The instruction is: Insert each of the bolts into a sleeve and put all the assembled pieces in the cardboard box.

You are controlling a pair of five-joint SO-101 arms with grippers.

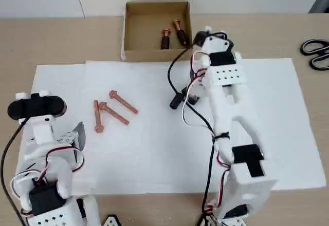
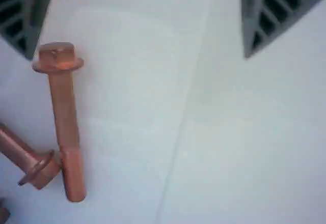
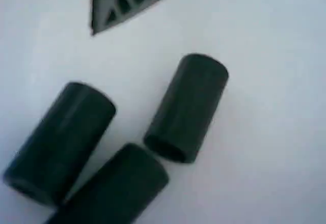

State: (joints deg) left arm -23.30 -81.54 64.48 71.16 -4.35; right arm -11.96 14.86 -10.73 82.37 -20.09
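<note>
1. Your left claw (image 2: 137,56) hangs open over the paper (image 1: 154,154), its jaws spread wide. One bolt (image 2: 63,122) lies flat near one jaw, and a second bolt (image 2: 30,165) touches its shank close to the tip.
2. In the high view, three bolts (image 1: 114,112) lie loose on the paper, well apart from the box (image 1: 125,31). Two assembled pieces (image 1: 172,33) already sit inside it.
3. Your right claw (image 1: 196,77) is over three sleeves (image 3: 186,107), which lie on their sides close together near the box. I cannot tell whether it is open or closed.
4. Expect the bolts to be light, stiff and smooth, probably metal, so they may roll or slip. Take one across the shank about midway, clear of the flanged head, and leave the tip free to enter a sleeve.
5. The sleeves look like rigid dark tubes, light and round — likely to roll when nudged. Grip one across its outer wall at mid-length and keep the bore open.
6. The two touching bolts may drag each other, so lift straight up rather than sliding.
</note>
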